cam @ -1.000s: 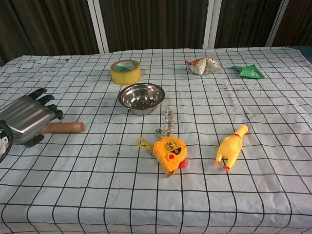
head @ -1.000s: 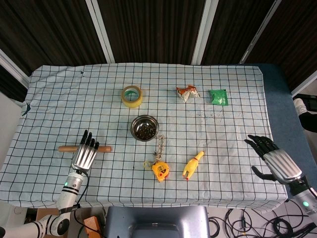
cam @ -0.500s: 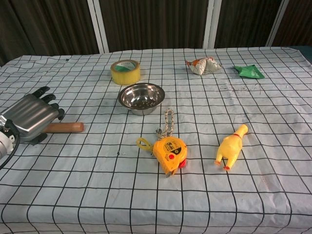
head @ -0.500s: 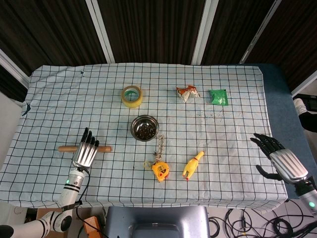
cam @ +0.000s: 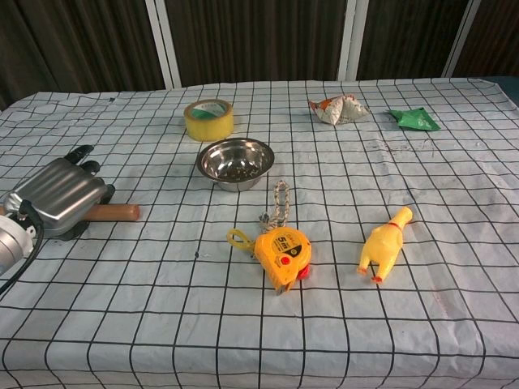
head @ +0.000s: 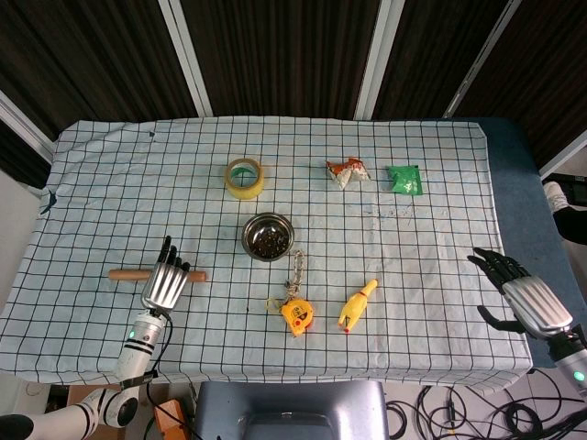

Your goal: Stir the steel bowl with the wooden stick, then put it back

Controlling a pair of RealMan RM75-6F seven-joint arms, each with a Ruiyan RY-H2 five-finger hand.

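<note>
Smooth brown wooden stick (head: pixel 124 273), round like a dowel, lying flat on the checked white tablecloth (head: pixel 110 183) near the left edge, long axis left to right, one rounded end pointing toward the middle of the table. Left hand (head: pixel 166 282) over the middle of the stick, back up, fingers curling down around it; cannot tell whether holding or only resting. Further right, roll of yellow tape (head: pixel 244 177) toward the far side. Round shiny steel bowl (head: pixel 267 236) in the centre, upright, small dark bits inside. Yellow tape measure (head: pixel 296 314), yellow rubber chicken (head: pixel 358 306), crumpled wrapper (head: pixel 347 171), green packet (head: pixel 404 179). Right hand (head: pixel 518 295) off the right edge of the cloth, fingers spread, holding nothing.
</note>
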